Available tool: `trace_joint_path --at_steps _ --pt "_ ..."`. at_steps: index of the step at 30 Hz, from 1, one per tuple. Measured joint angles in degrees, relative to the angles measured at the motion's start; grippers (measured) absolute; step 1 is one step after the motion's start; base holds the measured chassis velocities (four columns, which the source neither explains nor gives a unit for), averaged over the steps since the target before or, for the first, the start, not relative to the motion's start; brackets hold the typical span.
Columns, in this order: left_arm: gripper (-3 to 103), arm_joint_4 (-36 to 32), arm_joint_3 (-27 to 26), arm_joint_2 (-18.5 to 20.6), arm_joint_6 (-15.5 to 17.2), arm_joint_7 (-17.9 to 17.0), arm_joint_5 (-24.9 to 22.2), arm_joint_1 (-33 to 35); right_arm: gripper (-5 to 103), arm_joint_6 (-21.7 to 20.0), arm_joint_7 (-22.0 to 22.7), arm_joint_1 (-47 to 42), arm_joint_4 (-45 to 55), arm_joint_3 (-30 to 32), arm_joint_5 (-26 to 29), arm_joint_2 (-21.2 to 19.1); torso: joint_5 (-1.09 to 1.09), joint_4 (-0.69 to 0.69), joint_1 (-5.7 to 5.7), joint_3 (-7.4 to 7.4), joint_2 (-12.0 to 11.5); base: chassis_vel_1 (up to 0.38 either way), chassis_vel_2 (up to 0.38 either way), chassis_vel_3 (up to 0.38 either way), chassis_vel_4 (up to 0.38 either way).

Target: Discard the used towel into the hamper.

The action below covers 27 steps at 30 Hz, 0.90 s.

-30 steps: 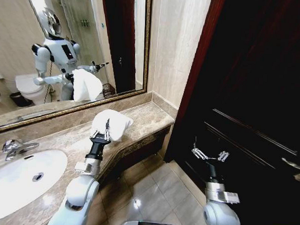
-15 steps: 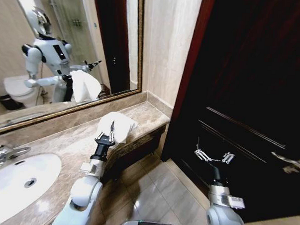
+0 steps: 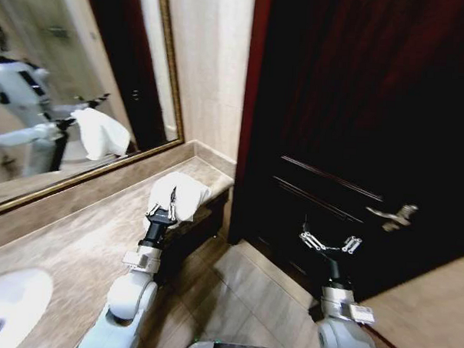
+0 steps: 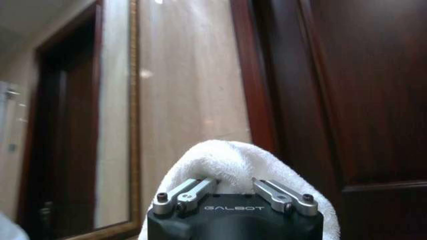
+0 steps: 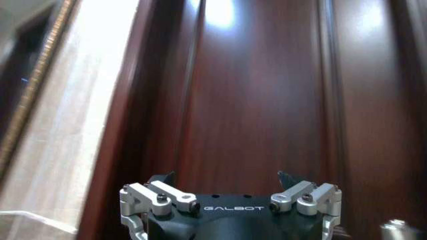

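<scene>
Turning away from the sink, 1 towel in hand.

Since a second ago my head camera has swung right: the sink has slid partly off, the dark wooden door (image 3: 357,133) now fills the front. My left gripper (image 3: 162,212) stays clamped on the bunched white terry towel (image 3: 179,193), just above the marble counter (image 3: 75,236). My right gripper (image 3: 331,242) hangs spread, empty, facing the door. I can't find the hamper.

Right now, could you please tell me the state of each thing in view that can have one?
Towel: bunched up, held above the counter edge.
Left gripper: jaws shut on the towel.
Right gripper: jaws open, empty, facing the door.
Door: closed.
</scene>
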Motion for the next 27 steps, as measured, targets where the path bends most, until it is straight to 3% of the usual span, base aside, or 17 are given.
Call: trace_joint_path --at_steps 27 --pt "6 1.96 0.18 -0.12 0.25 0.41 -0.15 -1.34 100 0.07 0.74 1.4 -1.74 -0.46 0.49 0.76 0.0 0.01 -0.01 0.0 0.0 -0.124 -0.125 -0.124 -0.13"
